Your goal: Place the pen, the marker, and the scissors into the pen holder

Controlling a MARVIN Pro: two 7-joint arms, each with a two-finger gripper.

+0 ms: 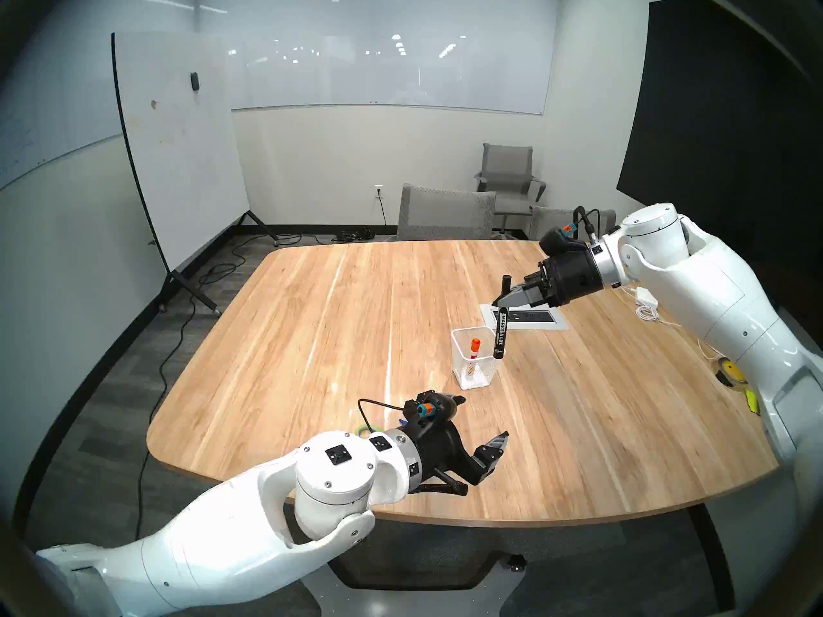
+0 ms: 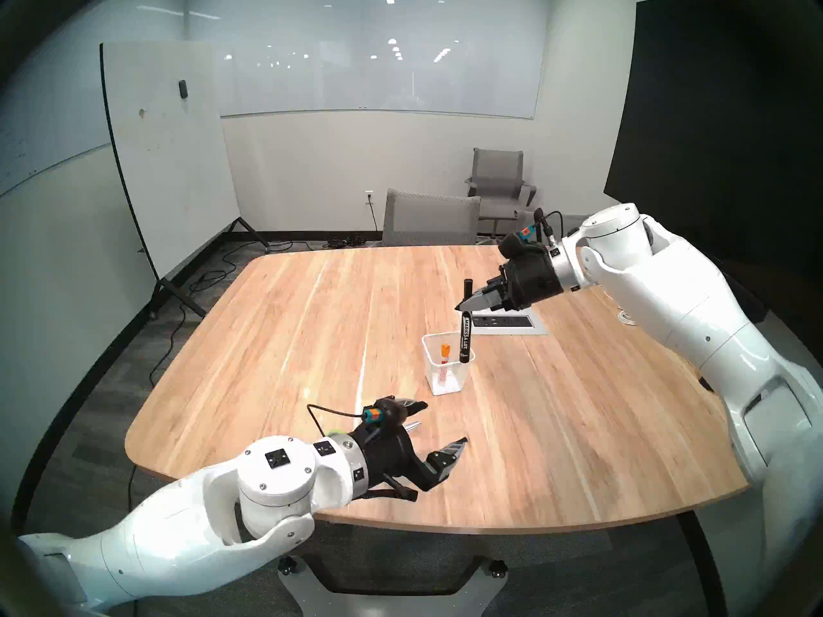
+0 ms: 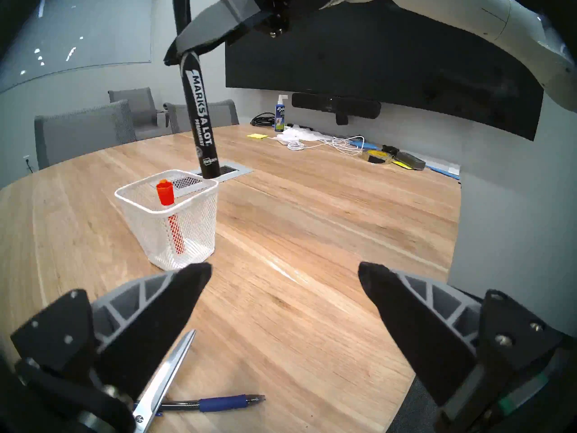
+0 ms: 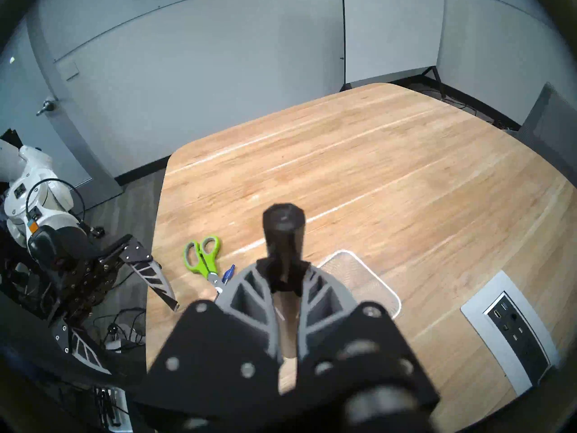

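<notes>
Head stereo left view shows the tabletop (image 1: pixel 356 335) carrying the pen holder (image 1: pixel 475 358) right of centre, toward the far edge, an orange-capped marker (image 1: pixel 474 347) already inside. Right pincer (image 1: pixel 502 301) pinches the black marker (image 1: pixel 500 333) near its upper end, held upright, its lower end by the holder's far right rim. Risk: released off-centre, it strikes the rim and falls outside or tips the light mesh cup. Left pincer (image 3: pixel 284 277) is spread and empty near the front edge, above the scissors (image 3: pixel 165 379) and pen (image 3: pixel 218 403). These touch or overlap; gripping one may drag the other.
</notes>
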